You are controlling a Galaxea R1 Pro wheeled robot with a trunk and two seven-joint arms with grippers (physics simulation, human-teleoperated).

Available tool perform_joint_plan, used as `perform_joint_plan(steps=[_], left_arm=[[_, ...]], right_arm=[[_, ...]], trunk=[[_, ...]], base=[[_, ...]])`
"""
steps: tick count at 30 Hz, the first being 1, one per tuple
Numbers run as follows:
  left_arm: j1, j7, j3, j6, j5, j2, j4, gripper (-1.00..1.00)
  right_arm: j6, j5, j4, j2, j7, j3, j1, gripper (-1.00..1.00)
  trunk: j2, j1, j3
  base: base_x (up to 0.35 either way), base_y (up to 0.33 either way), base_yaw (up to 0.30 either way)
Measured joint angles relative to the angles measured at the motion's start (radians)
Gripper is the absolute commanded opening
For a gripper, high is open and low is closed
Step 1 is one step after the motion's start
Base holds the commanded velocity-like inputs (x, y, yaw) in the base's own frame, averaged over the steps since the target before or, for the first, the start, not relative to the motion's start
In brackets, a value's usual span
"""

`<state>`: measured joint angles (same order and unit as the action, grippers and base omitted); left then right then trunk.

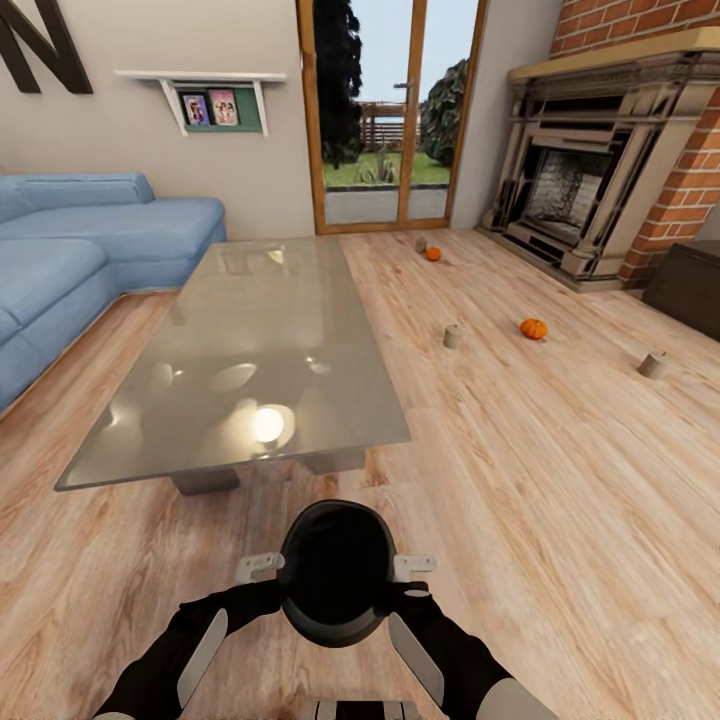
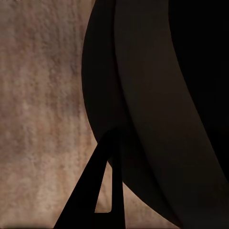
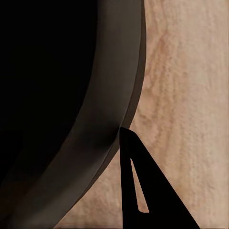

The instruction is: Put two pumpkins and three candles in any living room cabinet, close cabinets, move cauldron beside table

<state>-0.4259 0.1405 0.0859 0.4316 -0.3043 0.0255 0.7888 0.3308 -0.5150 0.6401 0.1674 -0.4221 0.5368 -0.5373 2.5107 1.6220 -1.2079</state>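
The black cauldron (image 1: 335,572) sits low between my arms, just short of the glass table's (image 1: 250,340) near end. My left gripper (image 1: 268,568) and right gripper (image 1: 407,568) clamp its rim from either side. Each wrist view shows one dark finger (image 2: 86,200) (image 3: 143,191) lying against the outside of the cauldron wall (image 2: 157,95) (image 3: 57,95). Two orange pumpkins (image 1: 533,328) (image 1: 432,254) lie on the wooden floor to the right. Three stubby candles (image 1: 453,336) (image 1: 654,364) (image 1: 421,243) stand near them. The dark brown cabinet (image 1: 688,288) shows at the right edge.
A blue sofa (image 1: 80,250) runs along the left wall beside the table. An ornate fireplace (image 1: 580,190) with brick around it fills the far right corner. A glazed door (image 1: 385,110) is at the back. Open wooden floor lies right of the table.
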Motion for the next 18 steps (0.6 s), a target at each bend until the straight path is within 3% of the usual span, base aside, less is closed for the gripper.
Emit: perform_joint_plan(steps=[9,18], left_arm=[[-0.001,0.001,-0.001,0.000,0.000,0.000,0.001,-1.00],[0.000,0.001,-0.001,0.001,0.000,0.000,0.001,-1.00]], right_arm=[[0.000,-0.002,0.003,0.000,-0.004,0.002,0.000,-1.00],[0.000,-0.002,0.003,0.000,-0.003,0.002,0.000,-1.00]], trunk=[[0.000,0.000,0.000],[0.000,0.000,0.000]], base=[[0.006,0.002,0.000],[0.155,0.078,0.004]])
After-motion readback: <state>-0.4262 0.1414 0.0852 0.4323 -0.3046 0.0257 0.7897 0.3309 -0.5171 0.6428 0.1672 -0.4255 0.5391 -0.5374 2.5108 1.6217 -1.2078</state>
